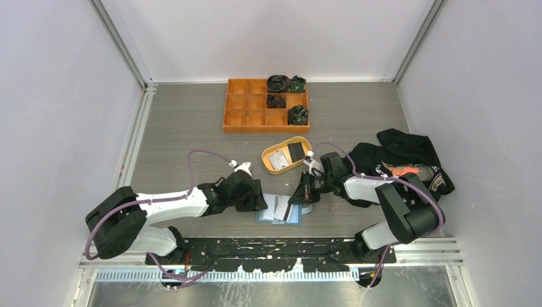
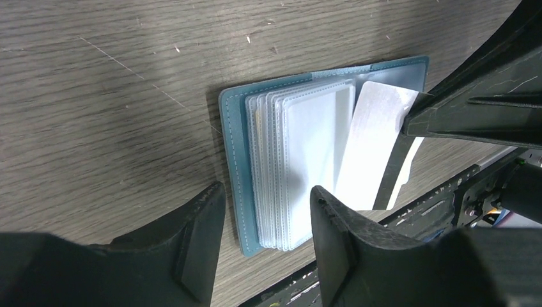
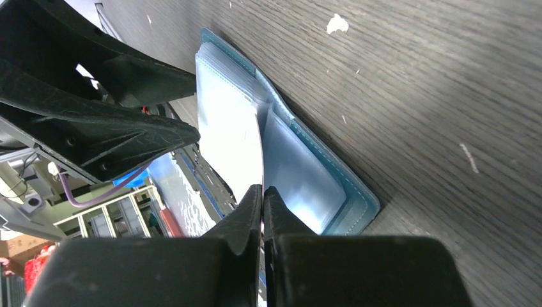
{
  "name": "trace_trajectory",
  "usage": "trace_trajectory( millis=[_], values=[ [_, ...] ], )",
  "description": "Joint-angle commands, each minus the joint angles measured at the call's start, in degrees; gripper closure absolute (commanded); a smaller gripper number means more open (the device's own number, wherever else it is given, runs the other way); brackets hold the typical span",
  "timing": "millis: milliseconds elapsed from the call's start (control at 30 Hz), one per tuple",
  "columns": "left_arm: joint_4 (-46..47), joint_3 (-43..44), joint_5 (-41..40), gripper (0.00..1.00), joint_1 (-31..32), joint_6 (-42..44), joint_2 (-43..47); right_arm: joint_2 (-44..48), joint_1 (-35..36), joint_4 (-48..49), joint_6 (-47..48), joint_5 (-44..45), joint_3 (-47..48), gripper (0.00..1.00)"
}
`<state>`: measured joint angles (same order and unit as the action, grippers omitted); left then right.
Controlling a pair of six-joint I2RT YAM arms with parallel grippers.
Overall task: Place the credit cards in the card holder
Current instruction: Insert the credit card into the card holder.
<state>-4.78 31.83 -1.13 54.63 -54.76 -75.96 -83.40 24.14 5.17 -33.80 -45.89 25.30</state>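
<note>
The blue card holder (image 1: 279, 210) lies open near the table's front edge, its clear sleeves fanned out (image 2: 300, 153). My left gripper (image 2: 265, 240) is open, with its fingers either side of the holder's left cover and sleeve stack. My right gripper (image 3: 262, 190) is shut on a white card (image 3: 230, 141) and holds it slanted over the holder's right half, its far end at the sleeves (image 2: 371, 141). More cards, one grey (image 1: 277, 160) and one black (image 1: 296, 151), lie in the tan dish (image 1: 268, 153). In the top view the left gripper (image 1: 262, 199) and right gripper (image 1: 299, 197) flank the holder.
An orange compartment tray (image 1: 238, 118) with dark bundles in its right cells stands at the back. A heap of black cloth (image 1: 409, 153) lies to the right, under my right arm. The black base rail (image 1: 281, 246) runs just in front of the holder.
</note>
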Motion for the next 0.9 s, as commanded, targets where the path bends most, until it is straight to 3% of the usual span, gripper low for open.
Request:
trace_trajectory(
  millis=[0,700,867],
  values=[
    [3.10,1.13,2.50,0.48,0.04,0.98,-1.07,-1.39,0.47,3.54,-0.39,1.33,0.06,0.97],
    [3.94,2.27,3.02,0.55,0.04,1.41,-3.61,-5.66,3.32,4.18,-1.20,0.33,1.62,0.97],
    [3.99,2.69,3.43,0.55,0.06,1.59,-3.98,-6.59,3.29,4.24,-1.49,1.27,2.96,0.93]
  ],
)
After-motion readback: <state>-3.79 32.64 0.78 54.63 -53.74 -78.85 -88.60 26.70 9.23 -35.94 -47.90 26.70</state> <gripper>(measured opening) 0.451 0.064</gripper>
